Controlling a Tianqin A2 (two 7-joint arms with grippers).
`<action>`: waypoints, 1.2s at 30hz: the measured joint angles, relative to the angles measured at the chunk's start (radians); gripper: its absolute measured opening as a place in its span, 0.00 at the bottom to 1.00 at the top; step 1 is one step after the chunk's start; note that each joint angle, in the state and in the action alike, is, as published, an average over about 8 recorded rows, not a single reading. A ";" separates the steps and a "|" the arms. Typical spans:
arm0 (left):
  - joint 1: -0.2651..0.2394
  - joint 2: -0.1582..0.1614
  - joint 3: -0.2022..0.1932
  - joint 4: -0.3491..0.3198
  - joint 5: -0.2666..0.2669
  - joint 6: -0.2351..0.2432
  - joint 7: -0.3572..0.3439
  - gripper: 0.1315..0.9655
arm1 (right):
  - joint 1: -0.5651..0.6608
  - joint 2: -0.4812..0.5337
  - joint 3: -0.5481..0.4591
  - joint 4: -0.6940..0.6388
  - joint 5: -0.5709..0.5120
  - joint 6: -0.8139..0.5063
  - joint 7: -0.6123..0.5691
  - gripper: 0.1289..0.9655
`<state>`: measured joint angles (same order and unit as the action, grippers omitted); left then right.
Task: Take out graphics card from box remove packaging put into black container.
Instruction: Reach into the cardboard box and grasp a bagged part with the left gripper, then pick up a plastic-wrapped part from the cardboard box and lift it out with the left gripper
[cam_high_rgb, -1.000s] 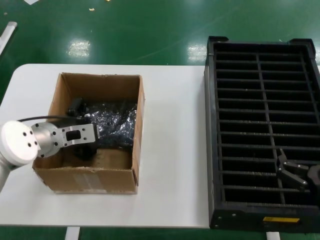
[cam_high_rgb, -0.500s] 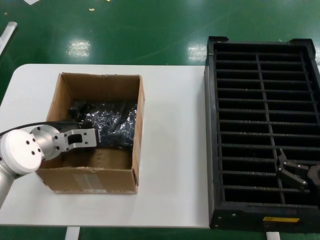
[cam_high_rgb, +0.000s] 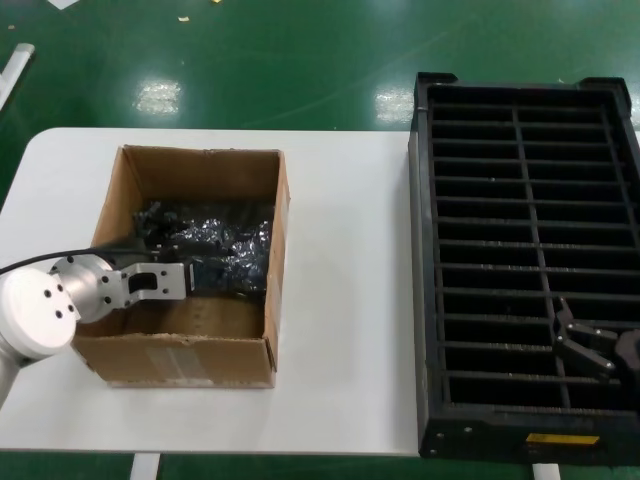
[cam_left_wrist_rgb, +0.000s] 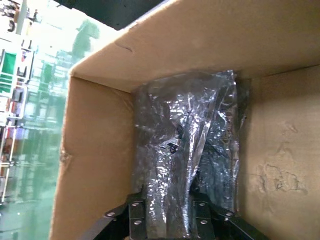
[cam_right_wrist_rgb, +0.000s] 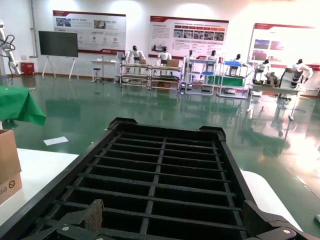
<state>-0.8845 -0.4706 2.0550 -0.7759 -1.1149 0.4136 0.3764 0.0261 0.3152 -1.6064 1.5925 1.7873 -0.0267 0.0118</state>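
Observation:
The brown cardboard box (cam_high_rgb: 178, 357) sits on the left of the white table. Inside it lies the crinkly silver-grey packaging (cam_high_rgb: 222, 243), with something dark showing through it; the graphics card itself is hidden. My left gripper (cam_high_rgb: 196, 276) reaches into the box from its left side. In the left wrist view a fold of the packaging (cam_left_wrist_rgb: 189, 145) runs between the jaws of the left gripper (cam_left_wrist_rgb: 170, 223), which are closing on it. The black container (cam_high_rgb: 424, 300) stands on the right. My right gripper (cam_high_rgb: 583, 345) hangs open and empty over its near slots (cam_right_wrist_rgb: 160, 170).
The white table (cam_high_rgb: 345, 300) shows bare between the box and the crate. The crate has a yellow label (cam_high_rgb: 562, 439) on its front rim. Green floor lies beyond the table's far edge. The box walls (cam_left_wrist_rgb: 97, 150) close in around the left gripper.
My left arm has moved only a little, and its gripper has gone from open to closing on the packaging. The right arm has not moved.

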 joint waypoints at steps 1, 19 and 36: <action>0.004 -0.003 -0.002 -0.009 0.003 0.000 -0.002 0.28 | 0.000 0.000 0.000 0.000 0.000 0.000 0.000 1.00; 0.046 -0.042 -0.029 -0.120 0.049 0.020 -0.040 0.05 | 0.000 0.000 0.000 0.000 0.000 0.000 0.000 1.00; 0.119 -0.097 -0.088 -0.329 0.076 0.027 -0.069 0.01 | 0.000 0.000 0.000 0.000 0.000 0.000 0.000 1.00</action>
<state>-0.7654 -0.5679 1.9669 -1.1046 -1.0386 0.4403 0.3079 0.0261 0.3152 -1.6064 1.5925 1.7873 -0.0267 0.0118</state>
